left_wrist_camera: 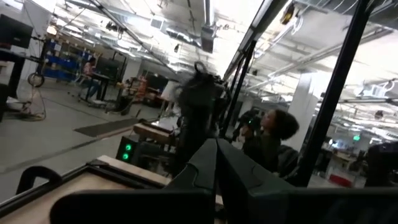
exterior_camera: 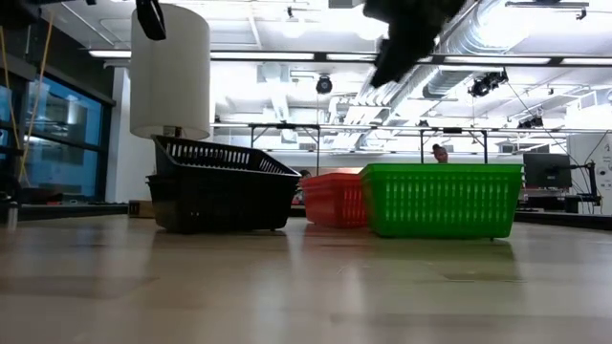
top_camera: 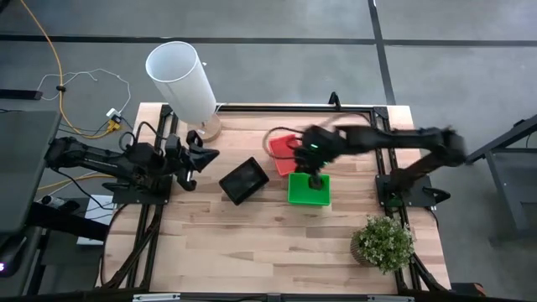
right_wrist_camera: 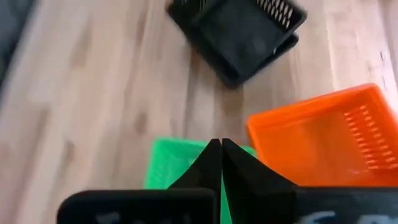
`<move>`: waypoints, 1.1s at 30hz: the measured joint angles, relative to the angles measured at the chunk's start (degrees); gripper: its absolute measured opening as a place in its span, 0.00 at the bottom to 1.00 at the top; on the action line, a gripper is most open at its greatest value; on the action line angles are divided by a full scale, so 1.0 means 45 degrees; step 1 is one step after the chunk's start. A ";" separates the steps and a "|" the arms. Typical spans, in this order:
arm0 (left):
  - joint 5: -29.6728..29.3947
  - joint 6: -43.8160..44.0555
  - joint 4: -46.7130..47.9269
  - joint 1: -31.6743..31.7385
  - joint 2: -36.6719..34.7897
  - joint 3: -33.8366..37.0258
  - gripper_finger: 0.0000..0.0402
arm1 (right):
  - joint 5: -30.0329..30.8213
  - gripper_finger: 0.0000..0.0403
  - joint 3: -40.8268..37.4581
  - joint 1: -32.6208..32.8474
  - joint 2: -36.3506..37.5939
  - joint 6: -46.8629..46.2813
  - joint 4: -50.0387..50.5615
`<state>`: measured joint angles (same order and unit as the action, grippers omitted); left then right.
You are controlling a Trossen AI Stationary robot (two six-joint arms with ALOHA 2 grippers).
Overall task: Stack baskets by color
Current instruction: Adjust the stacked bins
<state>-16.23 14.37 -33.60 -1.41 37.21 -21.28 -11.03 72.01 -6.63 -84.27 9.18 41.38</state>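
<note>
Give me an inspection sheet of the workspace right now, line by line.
Surface: wooden table.
Job's things: black baskets, red baskets and green baskets, grouped by colour.
Clutter: white cylinder; potted plant.
Grippers: right gripper shut above the green baskets, holding nothing; left gripper shut at the table's left, empty.
Cables: yellow cable on the floor.
Surroundings: person beyond the table.

High view straight down over whole tabletop (top_camera: 252,243). Low view level at tabletop height, facing room. Both share green basket (top_camera: 309,190). Wrist views look past own fingers.
</note>
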 joint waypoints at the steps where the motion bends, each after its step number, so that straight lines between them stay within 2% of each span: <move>1: -0.0005 0.0000 0.0094 0.0000 0.0001 0.0000 0.00 | 0.0033 0.00 -0.1068 0.0198 0.0734 -0.0805 -0.1032; 7: -0.0008 -0.0005 0.0931 0.0000 0.0000 0.0000 0.00 | 0.1244 0.00 -0.6167 0.1520 0.4441 -0.4344 -0.8482; 10: 0.0011 -0.0005 0.1463 0.0000 0.0005 0.0000 0.00 | 0.1812 0.00 -0.7660 0.1887 0.5419 -0.5068 -1.1941; 13: 0.0092 -0.0006 0.1758 0.0000 0.0005 0.0000 0.00 | 0.2125 0.00 -0.8413 0.2113 0.5900 -0.5019 -1.4166; 20: 0.0131 -0.0056 0.1845 0.0000 0.0000 0.0000 0.00 | 0.2512 0.00 -0.8316 0.2263 0.5943 -0.3726 -1.4644; 28: 0.0122 -0.0243 0.1903 -0.0010 0.0008 0.0000 0.00 | 0.2508 0.00 -0.8312 0.2263 0.5915 -0.4035 -1.4457; 33: -0.0946 -0.0248 0.2060 -0.0005 0.0875 -0.0189 0.00 | 0.2551 0.00 -0.8312 0.2263 0.5910 -0.4035 -1.4397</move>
<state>-20.48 13.26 -24.33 -1.43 41.15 -22.13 0.45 34.61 3.55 -57.67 -8.97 -23.40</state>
